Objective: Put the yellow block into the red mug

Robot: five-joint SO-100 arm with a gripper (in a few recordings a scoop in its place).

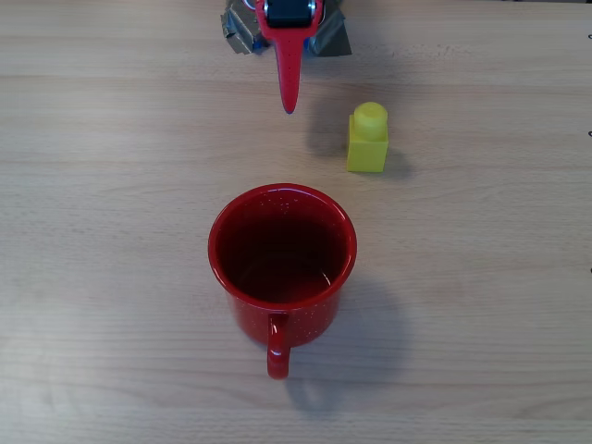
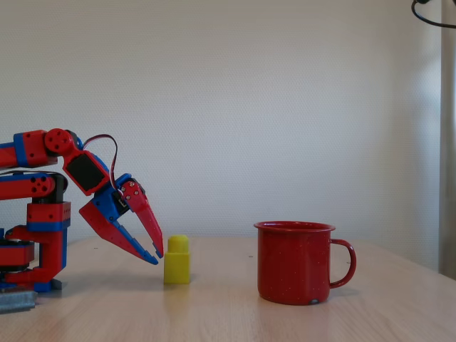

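Studded yellow block (image 1: 367, 139) upright beside glossy speckled red mug (image 1: 282, 261)

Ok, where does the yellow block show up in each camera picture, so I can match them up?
Overhead view: the yellow block stands upright on the table, up and to the right of the red mug, right of the gripper.
Fixed view: the yellow block sits low and left of centre, between the gripper and the mug.
Shared landmark: the red mug.

Yellow block (image 1: 367, 139) stands upright beside hand (image 1: 289, 109), seemingly untouched.
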